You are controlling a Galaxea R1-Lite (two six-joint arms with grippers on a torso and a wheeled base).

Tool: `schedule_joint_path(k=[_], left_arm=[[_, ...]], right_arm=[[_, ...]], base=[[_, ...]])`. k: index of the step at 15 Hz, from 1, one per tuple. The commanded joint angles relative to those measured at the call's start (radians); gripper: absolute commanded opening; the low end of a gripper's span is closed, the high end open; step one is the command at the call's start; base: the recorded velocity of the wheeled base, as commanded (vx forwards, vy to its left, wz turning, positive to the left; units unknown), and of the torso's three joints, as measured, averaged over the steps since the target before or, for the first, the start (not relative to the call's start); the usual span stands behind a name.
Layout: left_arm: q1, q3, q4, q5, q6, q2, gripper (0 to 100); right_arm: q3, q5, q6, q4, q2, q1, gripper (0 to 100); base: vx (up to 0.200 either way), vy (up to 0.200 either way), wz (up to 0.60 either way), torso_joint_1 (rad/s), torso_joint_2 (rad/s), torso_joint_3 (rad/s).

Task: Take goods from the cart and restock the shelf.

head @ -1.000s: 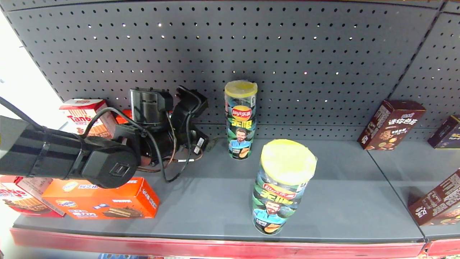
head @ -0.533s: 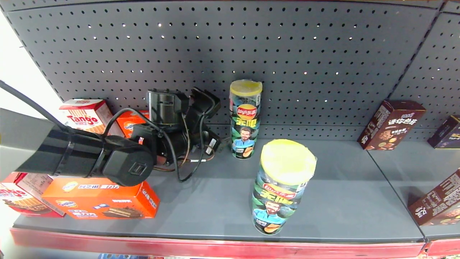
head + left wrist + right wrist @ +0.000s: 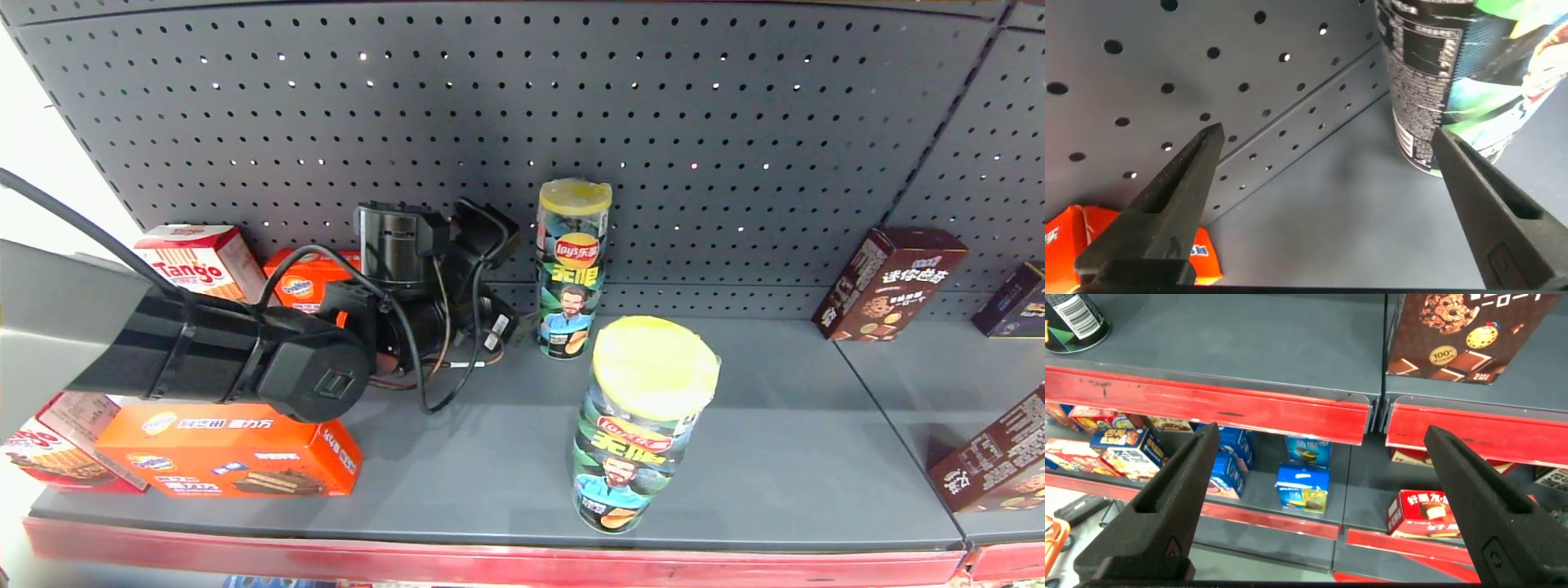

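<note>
**A:** Where is the left tool (image 3: 1327,135)?

**B:** Low over the dark grey metal shelf (image 3: 775,457), near its back edge and left of the middle. Its fingers are spread wide with nothing between them.

**A:** And the goods?

**B:** A tall green cylindrical chip can with a yellow lid (image 3: 573,269) stands upright against the grey perforated back panel (image 3: 694,122), just beside the left tool. One fingertip overlaps its base in the left wrist view, and I cannot tell whether they touch. A second green chip can (image 3: 645,425) stands upright near the front edge, about the middle.

**A:** The right tool (image 3: 1321,433)?

**B:** Spread open and empty, facing the shelf's red front strip (image 3: 1208,396).

**A:** Anything else?

**B:** An orange flat cardboard box (image 3: 229,453) lies at the front left corner.
</note>
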Motion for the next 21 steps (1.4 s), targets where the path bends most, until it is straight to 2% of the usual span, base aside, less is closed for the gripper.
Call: schedule_joint_path(k=[1, 6, 12, 13, 18, 20, 21], left_arm=[[-0.006, -0.002, 0.000, 0.000, 0.000, 0.008, 100], [-0.012, -0.020, 0.000, 0.000, 0.000, 0.015, 100], [0.002, 0.018, -0.010, 0.008, 0.000, -0.043, 100], [0.034, 0.067, -0.013, 0.014, 0.006, -0.129, 100], [0.043, 0.115, -0.002, 0.019, 0.006, -0.287, 100], [0.038, 0.178, -0.026, 0.071, 0.000, -0.383, 100], [0.037, 0.216, -0.037, 0.072, 0.002, -0.423, 100]], right_arm=[[0.000, 0.000, 0.000, 0.000, 0.002, 0.001, 100], [0.000, 0.000, 0.000, 0.000, 0.002, 0.001, 100], [0.000, 0.000, 0.000, 0.000, 0.002, 0.001, 100], [0.000, 0.000, 0.000, 0.000, 0.002, 0.001, 100], [0.000, 0.000, 0.000, 0.000, 0.002, 0.001, 100], [0.000, 0.000, 0.000, 0.000, 0.002, 0.001, 100], [0.000, 0.000, 0.000, 0.000, 0.002, 0.001, 100]], base=[[0.000, 0.000, 0.00, 0.000, 0.00, 0.000], [0.000, 0.000, 0.00, 0.000, 0.00, 0.000], [0.000, 0.000, 0.00, 0.000, 0.00, 0.000], [0.000, 0.000, 0.00, 0.000, 0.00, 0.000], [0.000, 0.000, 0.00, 0.000, 0.00, 0.000], [0.000, 0.000, 0.00, 0.000, 0.00, 0.000], [0.000, 0.000, 0.00, 0.000, 0.00, 0.000]])
